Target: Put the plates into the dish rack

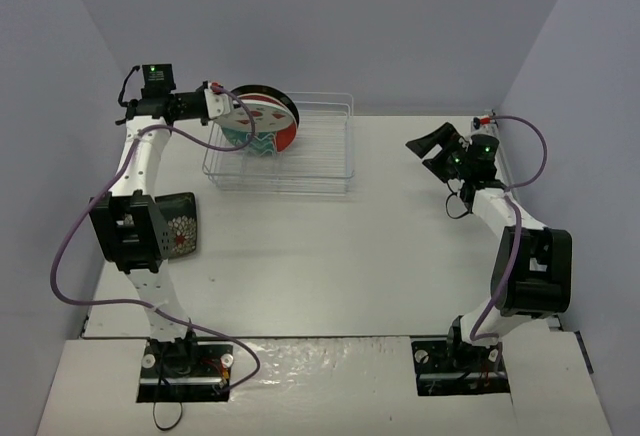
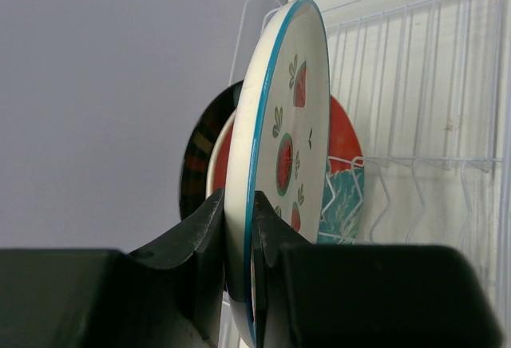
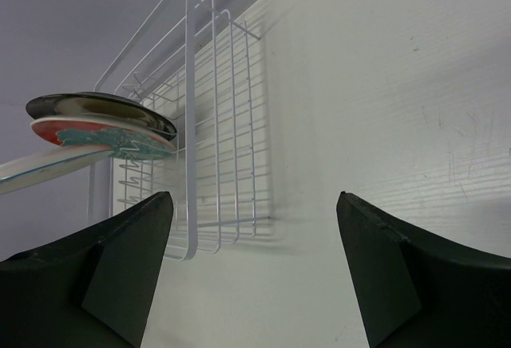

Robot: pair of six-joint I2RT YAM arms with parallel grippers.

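My left gripper [image 1: 216, 104] [image 2: 239, 228] is shut on the rim of the white plate with red spots [image 1: 250, 116] [image 2: 287, 124]. It holds the plate upright at the left end of the white wire dish rack [image 1: 300, 151] [image 2: 447, 156]. Right behind it the red-and-teal plate [image 1: 275, 138] [image 2: 345, 172] and the black-rimmed plate [image 1: 262, 90] [image 2: 198, 156] stand in the rack. The black floral plate [image 1: 182, 226] lies on the table at the left, partly hidden by the left arm. My right gripper [image 1: 432, 146] [image 3: 254, 200] is open and empty, right of the rack [image 3: 215, 124].
The rack's right half holds only bare prongs. Grey walls close the table at the back and on both sides. A cable loops from each arm.
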